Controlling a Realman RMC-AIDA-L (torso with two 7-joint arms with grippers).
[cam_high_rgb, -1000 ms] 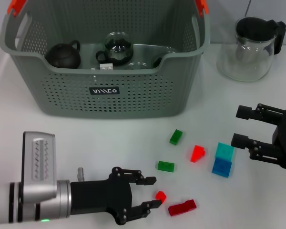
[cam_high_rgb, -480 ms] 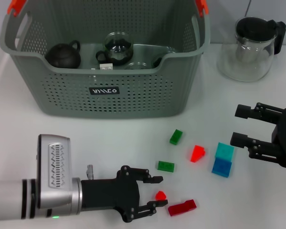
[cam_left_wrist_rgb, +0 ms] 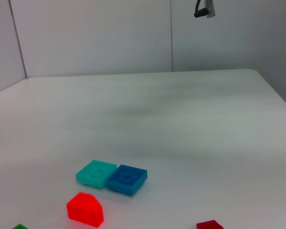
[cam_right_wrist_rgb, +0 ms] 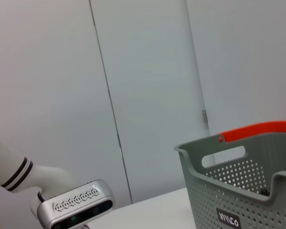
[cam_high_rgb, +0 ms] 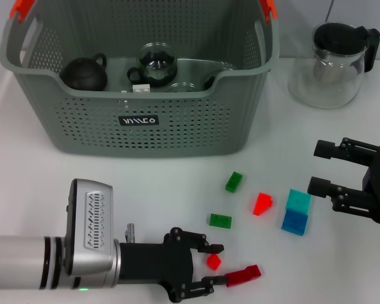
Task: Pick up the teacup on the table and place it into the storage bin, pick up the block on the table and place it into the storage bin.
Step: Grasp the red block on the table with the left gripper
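My left claw lies low over the worktop, fingers spread and holding nothing, with the small red block sitting right between the two fingertips, so the coming squeeze only has to close across it. The long dark-red block lies just beyond my lower fingertip, its long axis running away from me toward my right side, near enough to get nudged. My left arm is far nearer this block than my right claw, which waits open beside the teal and blue blocks. Since a second ago I have slid forward, so the block that lay off my fingertips is now framed by them. The storage bin stands well behind, with dark teaware already inside.
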